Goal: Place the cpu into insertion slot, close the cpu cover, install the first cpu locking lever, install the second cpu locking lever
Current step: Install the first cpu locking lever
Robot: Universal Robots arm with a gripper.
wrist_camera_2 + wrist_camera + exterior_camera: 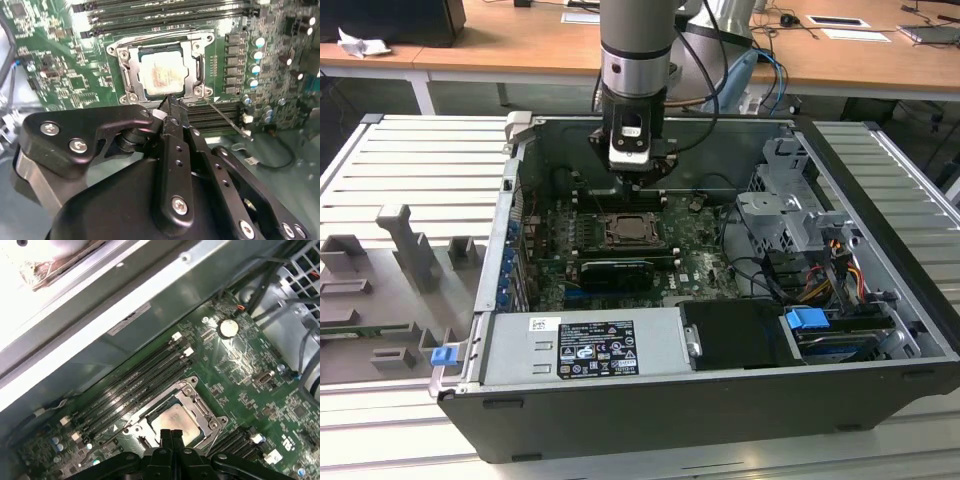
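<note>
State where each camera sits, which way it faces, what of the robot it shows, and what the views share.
Exterior view: off the arm, above the open computer case, looking down into it; shows the arm and end effector.
First wrist view: on the arm, looking down past the shut end effector at the green board.
Second wrist view: on the arm, looking past the end effector at the cpu.
Shared: both wrist views show the cpu framed by the cpu cover.
</note>
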